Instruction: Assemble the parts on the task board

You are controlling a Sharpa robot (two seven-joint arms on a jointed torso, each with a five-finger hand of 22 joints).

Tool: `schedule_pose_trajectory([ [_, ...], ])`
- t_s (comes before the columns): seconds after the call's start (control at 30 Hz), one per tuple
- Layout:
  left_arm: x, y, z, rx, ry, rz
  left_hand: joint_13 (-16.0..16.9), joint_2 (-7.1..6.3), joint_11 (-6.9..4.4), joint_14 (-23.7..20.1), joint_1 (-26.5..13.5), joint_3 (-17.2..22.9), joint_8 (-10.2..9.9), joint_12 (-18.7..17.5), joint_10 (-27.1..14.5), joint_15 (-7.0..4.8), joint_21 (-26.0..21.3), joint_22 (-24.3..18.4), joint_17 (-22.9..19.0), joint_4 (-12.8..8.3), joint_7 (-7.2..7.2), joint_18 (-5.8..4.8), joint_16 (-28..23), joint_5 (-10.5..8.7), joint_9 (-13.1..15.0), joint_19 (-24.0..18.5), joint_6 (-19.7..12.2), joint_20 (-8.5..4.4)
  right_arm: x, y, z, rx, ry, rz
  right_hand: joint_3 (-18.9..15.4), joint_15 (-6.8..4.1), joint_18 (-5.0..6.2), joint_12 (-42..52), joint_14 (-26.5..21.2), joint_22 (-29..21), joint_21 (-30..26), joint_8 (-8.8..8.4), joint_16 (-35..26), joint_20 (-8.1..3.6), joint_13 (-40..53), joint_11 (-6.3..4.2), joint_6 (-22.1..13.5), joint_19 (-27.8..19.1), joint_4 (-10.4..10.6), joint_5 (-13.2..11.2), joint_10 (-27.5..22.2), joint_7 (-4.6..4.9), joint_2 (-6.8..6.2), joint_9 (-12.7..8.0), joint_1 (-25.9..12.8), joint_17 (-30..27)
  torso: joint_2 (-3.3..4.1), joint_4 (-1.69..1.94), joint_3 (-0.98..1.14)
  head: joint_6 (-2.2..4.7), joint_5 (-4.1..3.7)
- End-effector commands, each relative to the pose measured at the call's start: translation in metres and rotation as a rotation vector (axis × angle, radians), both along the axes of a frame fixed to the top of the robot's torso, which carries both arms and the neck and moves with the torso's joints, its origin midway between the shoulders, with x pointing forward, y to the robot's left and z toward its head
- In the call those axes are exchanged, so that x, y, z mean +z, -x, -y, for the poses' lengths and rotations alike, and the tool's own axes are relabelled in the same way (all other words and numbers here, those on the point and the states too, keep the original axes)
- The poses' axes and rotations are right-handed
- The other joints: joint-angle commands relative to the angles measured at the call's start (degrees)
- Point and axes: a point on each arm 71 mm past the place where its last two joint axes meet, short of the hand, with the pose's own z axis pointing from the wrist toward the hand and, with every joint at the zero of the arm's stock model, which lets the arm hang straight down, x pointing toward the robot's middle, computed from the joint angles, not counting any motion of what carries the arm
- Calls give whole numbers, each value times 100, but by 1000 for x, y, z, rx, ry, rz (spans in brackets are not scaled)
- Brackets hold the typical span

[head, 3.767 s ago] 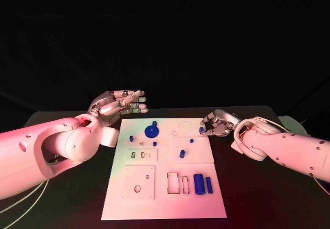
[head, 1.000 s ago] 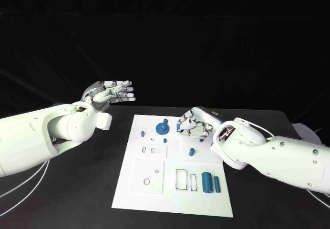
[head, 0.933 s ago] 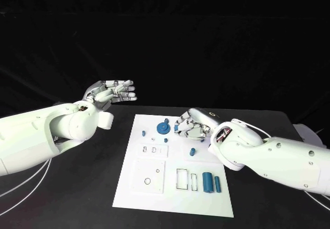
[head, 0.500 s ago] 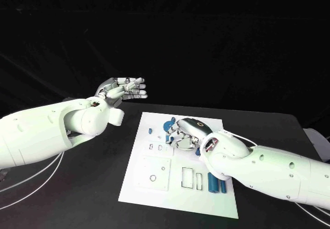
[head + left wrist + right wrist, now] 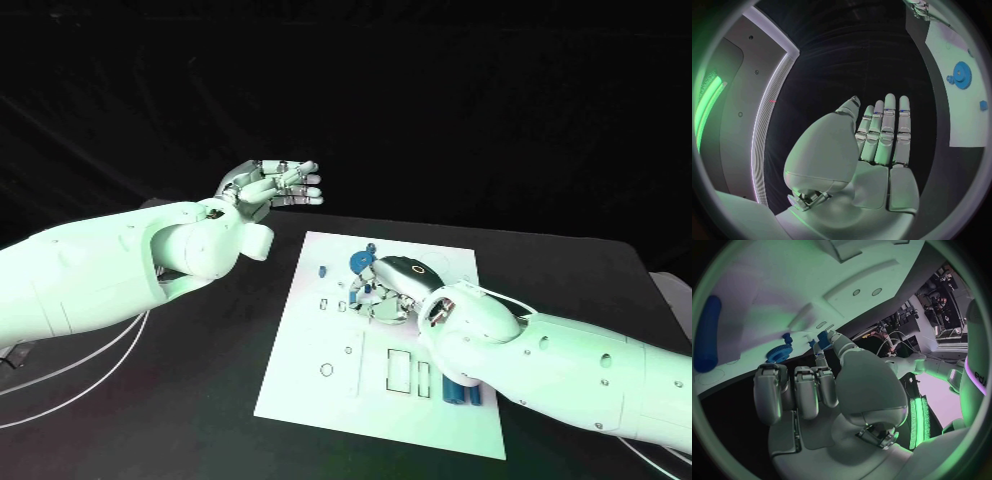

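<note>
The white task board [image 5: 325,390] lies lengthways on the black table. My right hand [image 5: 387,290] hovers low over its far half, fingers curled, just beside the blue gear [image 5: 361,262]. In the right wrist view the thumb and a fingertip pinch a small blue part [image 5: 822,336], with the gear [image 5: 779,351] and a blue peg [image 5: 787,337] close by on the board [image 5: 754,305]. My left hand [image 5: 274,185] is raised off the board's far left corner, fingers straight and apart; its palm [image 5: 873,170] holds nothing.
Two blue cylinders [image 5: 462,392] lie near the board's right edge, partly hidden under my right forearm; one cylinder [image 5: 706,335] shows at the wrist view's rim. Empty rectangular slots [image 5: 392,370] sit mid-board. Bare black table [image 5: 188,400] flanks the board.
The camera has shifted. My right hand has travelled from the board's far right edge across to the gear, still pinching the small blue part. The left hand stays raised and empty.
</note>
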Motion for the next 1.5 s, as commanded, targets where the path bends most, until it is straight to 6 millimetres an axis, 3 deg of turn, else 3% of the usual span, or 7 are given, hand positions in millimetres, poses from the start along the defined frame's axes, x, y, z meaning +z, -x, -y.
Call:
schedule_pose_trajectory([
  [0.03,1,1,4,-29,12,1,0,-26,27,-35,3,32,-27,-38,7,5,27,-8,8,-5,22,67,-36,7,-1,-49,7,4,-1,1,-3,6,40,18,1,-27,-66,14,566,927,29,13,16,-47,1100,-23,0,104,25,-25,269,18,0,6,-53,1424,4,4,4,-23,13],
  [0.23,1,1,5,-32,12,1,0,-26,27,-35,3,32,-27,-38,7,5,27,-8,8,-5,22,67,-36,7,-1,-49,7,4,-4,1,-5,-2,59,23,-1,-27,-65,13,566,924,25,11,15,-46,1099,-22,-2,101,31,-31,269,20,-2,6,-66,1420,7,-8,6,-39,17],
  [1.23,1,2,7,-40,14,-2,-1,-29,29,-42,6,39,-32,-44,5,7,28,-8,8,-8,26,67,-43,6,-1,-51,6,4,-14,-2,-8,-22,119,33,-3,-26,-60,8,563,909,8,10,9,-45,1093,-22,-2,88,38,-34,263,19,-8,6,-82,1408,7,-5,5,-106,37],
  [1.5,1,3,7,-40,14,-2,-1,-29,29,-42,6,39,-32,-44,5,7,28,-8,8,-8,26,67,-43,6,-1,-51,6,4,-14,-2,-9,-14,123,34,-36,-19,-55,-10,559,895,-12,-10,2,-41,1072,-13,-31,74,38,-54,244,30,-88,1,-132,1391,12,-4,6,-115,45],
])
